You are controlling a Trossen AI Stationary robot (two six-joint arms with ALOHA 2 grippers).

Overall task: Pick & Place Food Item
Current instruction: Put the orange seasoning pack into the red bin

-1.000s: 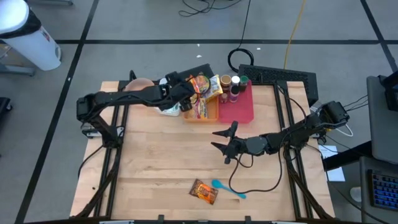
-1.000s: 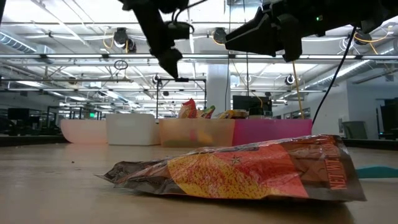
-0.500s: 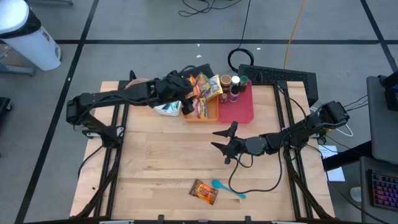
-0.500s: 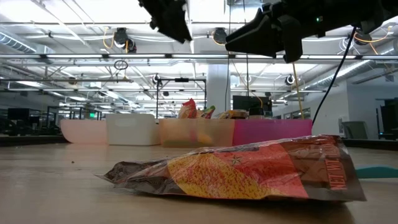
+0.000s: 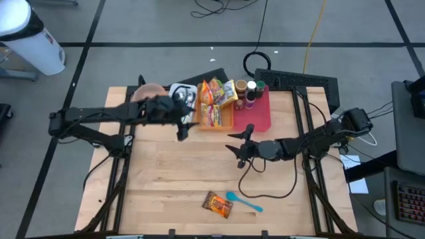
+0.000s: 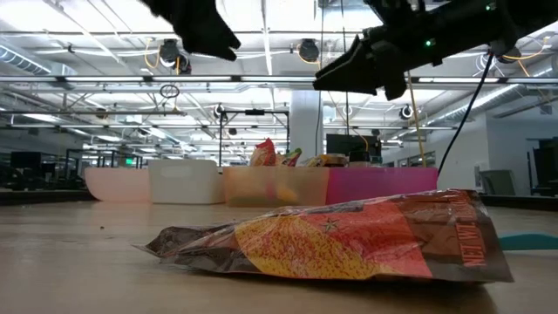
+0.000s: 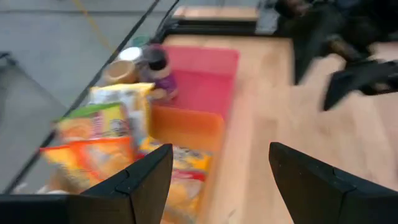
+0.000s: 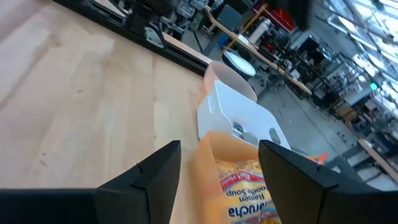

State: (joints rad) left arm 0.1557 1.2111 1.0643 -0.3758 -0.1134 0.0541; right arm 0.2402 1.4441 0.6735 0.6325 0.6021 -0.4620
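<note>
An orange and brown snack packet (image 5: pixel 218 204) (image 6: pixel 331 240) lies flat on the table near its front edge. No gripper touches it. My left gripper (image 5: pixel 182 127) (image 7: pixel 217 180) hangs open and empty above the table, just in front of the white bin (image 5: pixel 182 98) and the orange bin (image 5: pixel 214 109). My right gripper (image 5: pixel 238 143) (image 8: pixel 221 174) hovers open and empty over the middle of the table, in front of the pink bin (image 5: pixel 260 114), pointing toward the table's left.
The orange bin holds several snack packets (image 7: pixel 106 134). The pink bin holds jars (image 5: pixel 247 89). A pink bowl (image 5: pixel 147 91) stands left of the white bin. A blue spoon (image 5: pixel 244 201) lies beside the packet. Bare wood lies between the bins and the packet.
My left gripper has drawn back from over the orange bin toward the table's near edge, rising and tipping toward level, still open and empty. My right gripper has edged a little toward the far edge. The packet has not moved.
</note>
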